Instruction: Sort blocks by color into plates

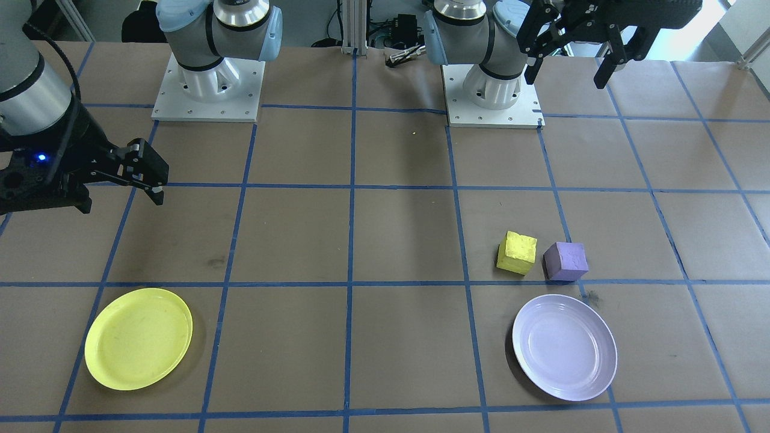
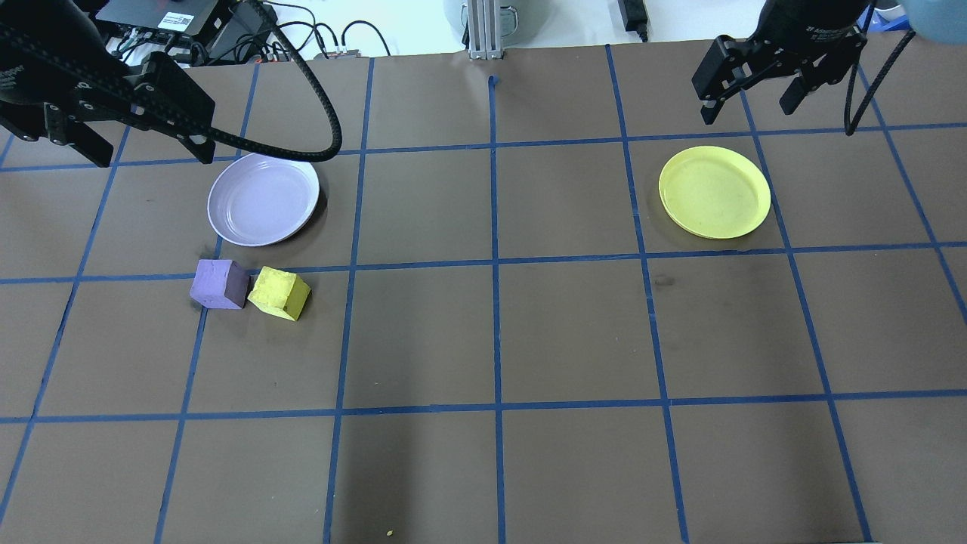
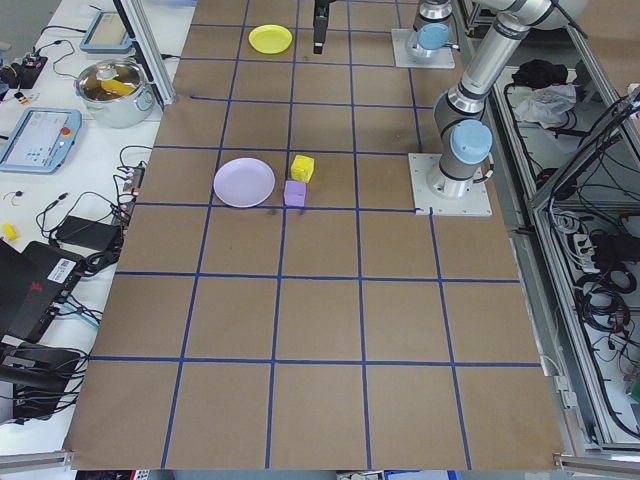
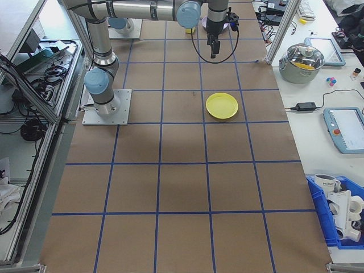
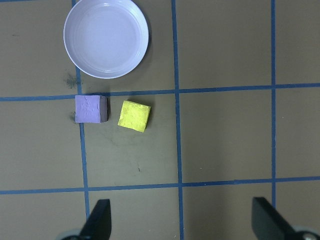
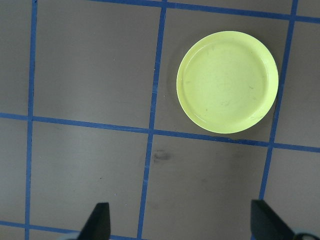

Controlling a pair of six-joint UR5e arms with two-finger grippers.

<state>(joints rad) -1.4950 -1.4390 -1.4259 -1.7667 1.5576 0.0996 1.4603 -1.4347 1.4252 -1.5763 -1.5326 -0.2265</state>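
Foam blocks, two: purple block (image 2: 219, 283) and yellow block (image 2: 279, 292) side by side, a narrow gap between, just beside lavender plate (image 2: 263, 199), both outside it. Plates, two: lavender; yellow plate (image 2: 715, 192) well apart from lavender plate, nothing in it. Left gripper (image 2: 128, 136) spread wide, empty, above bare table. Right gripper (image 2: 748, 98) spread wide, empty. No legible writing

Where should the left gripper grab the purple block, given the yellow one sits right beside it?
Come straight down on the purple block with the left gripper, fingers on the two faces toward and away from the lavender plate. Those faces look clear, while the yellow block sits close on one side, leaving little finger room in that narrow gap.
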